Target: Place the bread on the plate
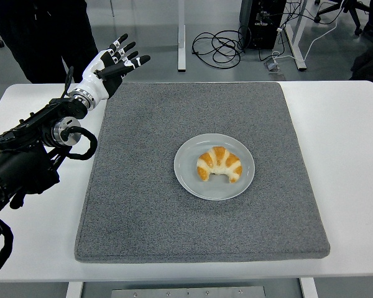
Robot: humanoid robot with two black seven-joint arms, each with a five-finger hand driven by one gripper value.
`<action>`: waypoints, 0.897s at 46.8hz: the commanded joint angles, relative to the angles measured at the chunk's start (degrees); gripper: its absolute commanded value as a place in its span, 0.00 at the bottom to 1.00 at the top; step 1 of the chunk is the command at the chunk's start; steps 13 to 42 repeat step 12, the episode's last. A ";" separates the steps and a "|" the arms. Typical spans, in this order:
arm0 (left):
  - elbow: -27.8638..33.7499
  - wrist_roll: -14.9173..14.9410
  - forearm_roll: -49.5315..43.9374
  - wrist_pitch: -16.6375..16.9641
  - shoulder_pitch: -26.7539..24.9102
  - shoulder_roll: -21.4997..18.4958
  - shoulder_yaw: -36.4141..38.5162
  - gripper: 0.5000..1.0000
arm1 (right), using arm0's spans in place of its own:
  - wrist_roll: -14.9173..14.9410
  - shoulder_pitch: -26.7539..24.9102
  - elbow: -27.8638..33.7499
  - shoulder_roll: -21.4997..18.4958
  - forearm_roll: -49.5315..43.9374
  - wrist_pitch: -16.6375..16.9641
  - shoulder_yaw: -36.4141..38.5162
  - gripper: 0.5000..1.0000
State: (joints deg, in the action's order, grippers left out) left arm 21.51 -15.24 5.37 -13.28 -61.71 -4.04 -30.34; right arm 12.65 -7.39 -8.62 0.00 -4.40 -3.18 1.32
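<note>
A golden croissant [219, 164] lies in the middle of a pale round plate [186, 179], which rests on the grey mat [143, 205]. My left hand [115, 62] hovers over the mat's far left corner, fingers spread and holding nothing, well away from the plate. Its black arm [37, 149] stretches back along the table's left side. The right arm does not show.
The mat lies on a white table [348, 155]. Beyond the far edge are table legs, coiled cables [221, 46] on the floor and a person in dark clothes [46, 31] at the top left.
</note>
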 commanded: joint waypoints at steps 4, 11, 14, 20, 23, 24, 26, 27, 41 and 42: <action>0.02 -0.31 0.08 0.00 0.10 0.00 0.02 0.96 | 0.00 0.00 0.09 0.00 0.01 -0.16 0.00 1.00; 0.02 -0.32 0.08 0.09 0.10 0.88 0.11 0.96 | 0.00 0.09 0.09 0.00 0.01 -0.25 0.00 1.00; 0.02 -0.32 0.08 0.09 0.10 1.05 0.11 0.96 | 0.00 0.26 0.09 0.00 0.01 -0.33 0.00 1.00; 0.02 -0.32 0.08 0.09 0.10 1.05 0.11 0.96 | 0.00 0.26 0.09 0.00 0.01 -0.33 0.00 1.00; 0.02 -0.32 0.08 0.09 0.10 1.05 0.11 0.96 | 0.00 0.26 0.09 0.00 0.01 -0.33 0.00 1.00; 0.02 -0.32 0.08 0.09 0.10 1.05 0.11 0.96 | 0.00 0.26 0.09 0.00 0.01 -0.33 0.00 1.00; 0.02 -0.32 0.08 0.09 0.10 1.05 0.11 0.96 | 0.00 0.26 0.09 0.00 0.01 -0.33 0.00 1.00; 0.02 -0.32 0.08 0.09 0.10 1.05 0.11 0.96 | 0.00 0.26 0.09 0.00 0.01 -0.33 0.00 1.00; 0.02 -0.32 0.08 0.09 0.10 1.05 0.11 0.96 | 0.00 0.26 0.09 0.00 0.01 -0.33 0.00 1.00; 0.02 -0.32 0.08 0.09 0.10 1.05 0.11 0.96 | 0.00 0.26 0.09 0.00 0.01 -0.33 0.00 1.00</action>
